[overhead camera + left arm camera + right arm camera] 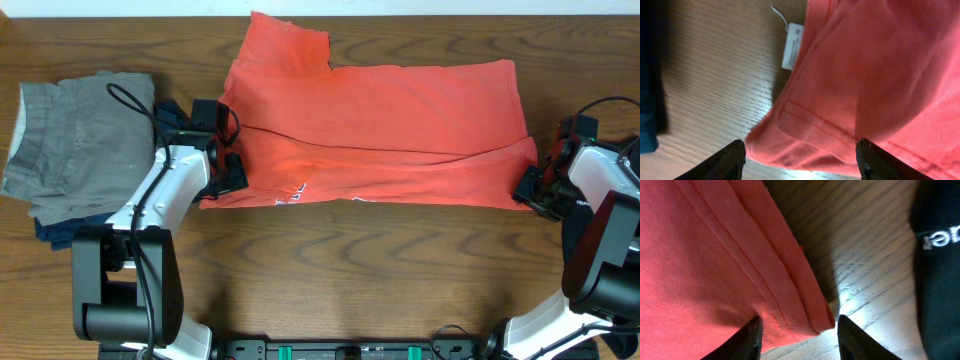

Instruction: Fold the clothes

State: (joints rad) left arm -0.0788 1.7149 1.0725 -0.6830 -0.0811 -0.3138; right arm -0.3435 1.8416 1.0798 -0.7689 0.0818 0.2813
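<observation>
Both left pincer (pixel 800 155) and right pincer (pixel 799 330) gape astride the T-shirt (pixel 380 130).

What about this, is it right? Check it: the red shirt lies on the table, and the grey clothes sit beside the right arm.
Wrong in one respect: the grey clothes sit beside the left arm, not the right; the overhead view shows it. The red shirt does lie on the table.
</observation>
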